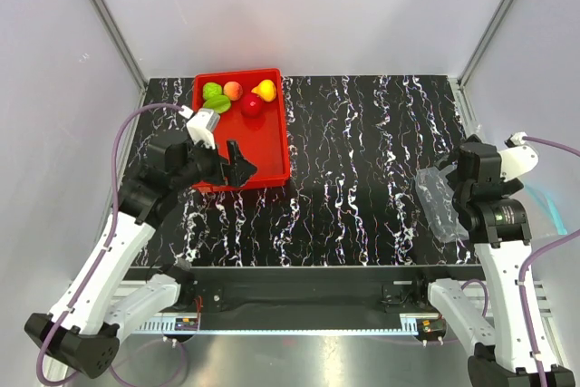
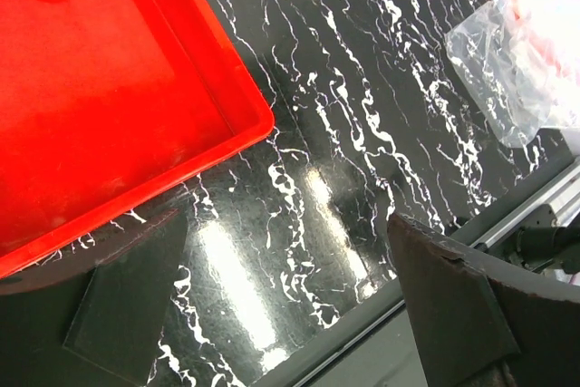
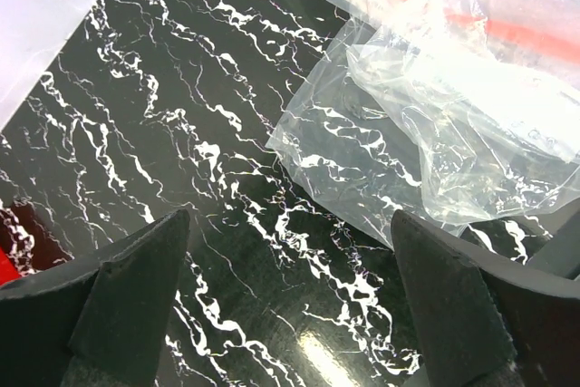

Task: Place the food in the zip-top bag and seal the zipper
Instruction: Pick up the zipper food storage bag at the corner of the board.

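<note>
Nothing bagged yet.
All food [image 1: 237, 95] sits in red tray [image 1: 269, 148], upper left; zip-top bag [image 1: 439, 203] lies right; left gripper [image 2: 285, 269] and right gripper [image 3: 290, 265] are wide, empty.

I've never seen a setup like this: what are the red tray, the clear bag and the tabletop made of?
Red tray: probably glossy moulded plastic, rounded rim. Clear bag: thin plastic film, crinkled and see-through. Tabletop: polished, black with white veins; stone or marble-print laminate, cannot tell.
</note>
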Tool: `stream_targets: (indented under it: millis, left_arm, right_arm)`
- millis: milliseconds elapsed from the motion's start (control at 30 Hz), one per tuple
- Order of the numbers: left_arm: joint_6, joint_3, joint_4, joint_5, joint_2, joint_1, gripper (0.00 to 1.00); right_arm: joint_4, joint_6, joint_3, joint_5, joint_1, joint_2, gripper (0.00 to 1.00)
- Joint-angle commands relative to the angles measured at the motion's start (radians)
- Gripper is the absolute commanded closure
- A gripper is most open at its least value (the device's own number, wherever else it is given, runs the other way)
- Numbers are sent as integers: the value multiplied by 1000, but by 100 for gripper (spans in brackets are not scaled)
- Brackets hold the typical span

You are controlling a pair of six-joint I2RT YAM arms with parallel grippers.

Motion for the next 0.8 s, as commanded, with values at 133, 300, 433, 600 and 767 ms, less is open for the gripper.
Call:
stream_targets:
  millis: [133, 300, 433, 600, 767]
  left_arm:
    - [48, -37, 27, 51, -40, 5, 1]
    - [40, -61, 47, 80, -68, 4, 1]
    - [37, -69, 53, 106, -77, 4, 1]
    - [19, -81, 73, 154, -78, 4, 1]
    - [17, -87, 77, 169, -83, 5, 1]
  right_arm:
    - [-36, 0, 52, 59, -3, 46, 0]
    - [-116, 89, 32, 172, -3, 99, 0]
    - [-135, 127, 13, 219, -9, 223, 0]
    - [-83, 119, -5, 241, -69, 375, 0]
    - [45, 65, -27, 168, -173, 493, 0]
